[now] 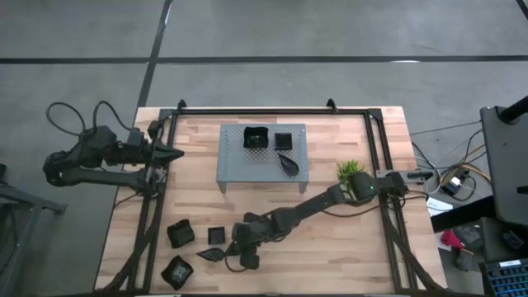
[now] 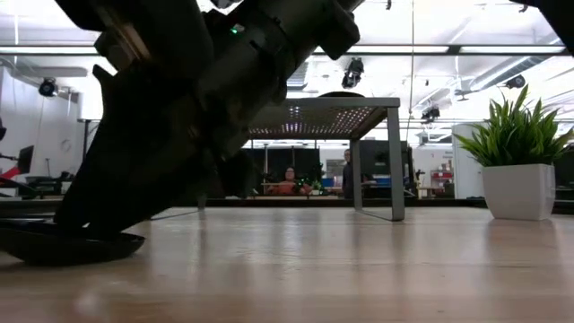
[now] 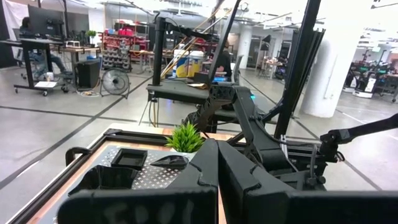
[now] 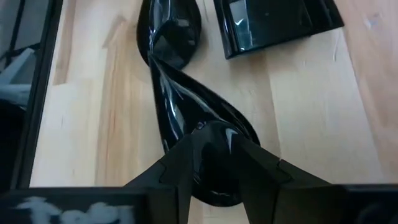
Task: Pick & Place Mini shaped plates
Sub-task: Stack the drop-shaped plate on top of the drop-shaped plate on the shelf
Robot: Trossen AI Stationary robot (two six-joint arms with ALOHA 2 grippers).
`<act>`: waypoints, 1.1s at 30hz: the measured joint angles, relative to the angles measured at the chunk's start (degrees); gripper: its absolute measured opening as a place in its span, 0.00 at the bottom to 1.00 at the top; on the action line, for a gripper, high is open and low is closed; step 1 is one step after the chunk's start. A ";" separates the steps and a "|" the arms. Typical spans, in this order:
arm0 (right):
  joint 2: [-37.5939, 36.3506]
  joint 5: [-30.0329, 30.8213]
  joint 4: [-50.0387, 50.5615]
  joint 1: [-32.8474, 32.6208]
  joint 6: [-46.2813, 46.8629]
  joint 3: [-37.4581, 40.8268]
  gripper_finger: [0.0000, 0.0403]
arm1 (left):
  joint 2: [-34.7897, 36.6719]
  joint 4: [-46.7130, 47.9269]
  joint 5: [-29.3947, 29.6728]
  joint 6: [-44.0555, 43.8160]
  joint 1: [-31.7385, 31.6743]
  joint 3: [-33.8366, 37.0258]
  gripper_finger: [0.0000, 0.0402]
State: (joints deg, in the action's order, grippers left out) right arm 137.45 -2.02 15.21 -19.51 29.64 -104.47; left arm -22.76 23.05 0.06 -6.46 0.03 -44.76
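Note:
Several small black plates lie at the table's near left: two wavy square ones [image 1: 181,234], a smaller square one [image 1: 216,235] and two leaf-shaped ones. My right gripper [image 4: 213,130] is open and slants down over a glossy leaf-shaped plate [image 4: 186,93], one finger on either side of its wide end. In the low view the gripper [image 2: 81,229] stands right down at that plate [image 2: 72,247], which lies flat on the wood. My left gripper [image 1: 175,154] waits shut at the far left, in the air. My right gripper comes at the leaf-shaped plate's wide end [image 4: 214,180] slanting down from the table's right, with the fingers along the plate. Its fingertips stand at the plate's surface. I cannot tell whether they touch it. The plate rests on the table.
A grey perforated rack [image 1: 239,169] stands at the middle far side and carries three more black plates. A green plant in a white pot [image 1: 350,172] stands to its right, beside my right arm. Black frame rails run along the table's left, right and far edges.

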 joint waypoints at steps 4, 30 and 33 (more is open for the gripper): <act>-0.35 0.26 0.45 0.02 -1.39 -0.19 0.24 | 0.01 -0.02 0.01 0.00 0.00 0.01 0.00; -0.44 4.60 1.09 0.92 -4.15 1.65 0.23 | 0.01 -0.02 0.02 0.00 0.00 -0.01 0.00; -0.46 3.66 0.82 0.96 -4.07 1.81 0.22 | 0.01 -0.02 0.02 0.00 0.00 0.01 0.00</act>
State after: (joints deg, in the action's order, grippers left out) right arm 136.99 1.64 16.03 -18.55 25.58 -102.66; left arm -22.74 23.03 0.08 -6.46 0.03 -44.75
